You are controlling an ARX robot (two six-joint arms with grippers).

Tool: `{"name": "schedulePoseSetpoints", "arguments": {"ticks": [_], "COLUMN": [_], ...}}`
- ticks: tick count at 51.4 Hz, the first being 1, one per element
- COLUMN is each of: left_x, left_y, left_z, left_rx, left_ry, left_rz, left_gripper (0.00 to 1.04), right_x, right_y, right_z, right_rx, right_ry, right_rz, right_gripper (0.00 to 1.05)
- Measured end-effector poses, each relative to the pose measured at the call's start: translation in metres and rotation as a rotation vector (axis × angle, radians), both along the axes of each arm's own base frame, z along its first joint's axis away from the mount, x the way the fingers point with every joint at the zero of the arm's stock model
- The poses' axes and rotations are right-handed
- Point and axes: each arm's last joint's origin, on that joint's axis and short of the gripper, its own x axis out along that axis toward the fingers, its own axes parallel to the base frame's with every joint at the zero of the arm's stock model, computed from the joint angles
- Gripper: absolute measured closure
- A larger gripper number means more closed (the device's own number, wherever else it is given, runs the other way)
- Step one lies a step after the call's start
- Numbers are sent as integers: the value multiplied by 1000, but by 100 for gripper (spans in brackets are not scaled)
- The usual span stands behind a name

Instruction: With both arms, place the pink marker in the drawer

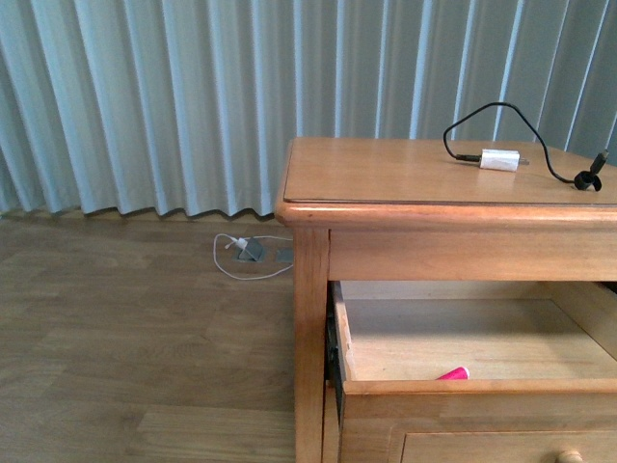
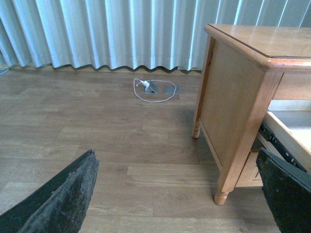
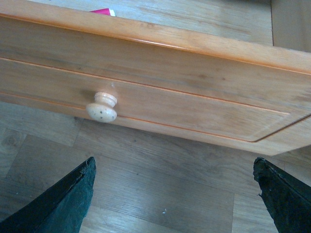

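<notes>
The upper drawer (image 1: 453,391) of the honey-wood cabinet stands pulled out. Inside it, against the front wall, lies the pink marker (image 1: 453,373); only its tip shows above the rim. In the right wrist view the marker (image 3: 103,11) peeks over the drawer front (image 3: 194,104), whose round knob (image 3: 102,107) is above my right gripper (image 3: 175,194). That gripper is open and empty, over the floor in front of the drawer. My left gripper (image 2: 177,194) is open and empty, held high in front of the cabinet's left side. Neither arm shows in the front view.
A white charger block (image 1: 499,160) with a black cable lies on the cabinet top (image 1: 386,169). A white cable and grey floor socket (image 1: 251,253) sit on the wood floor by the pleated curtain (image 1: 145,96). The cabinet leg (image 2: 221,196) stands near my left gripper.
</notes>
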Motion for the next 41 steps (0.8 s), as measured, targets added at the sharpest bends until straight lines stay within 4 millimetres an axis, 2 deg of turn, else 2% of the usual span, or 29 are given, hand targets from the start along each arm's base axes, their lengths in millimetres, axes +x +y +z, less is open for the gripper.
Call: {"name": "schedulePoseSetpoints", "arguments": {"ticks": [7,19,41], "left_x": [0,0,0], "left_y": [0,0,0], "left_z": [0,0,0], "left_rx": [0,0,0], "left_ry": [0,0,0], "left_rz": [0,0,0], "left_gripper": [6,6,6], "right_x": [29,55,117], "right_y": [9,22,41], "right_z": [-14,-28,-31], "right_rx": [10,40,67], "right_ry": [-4,-14,-130], "right_rz": [-43,-121,-168], "right_gripper": [8,8,8]}}
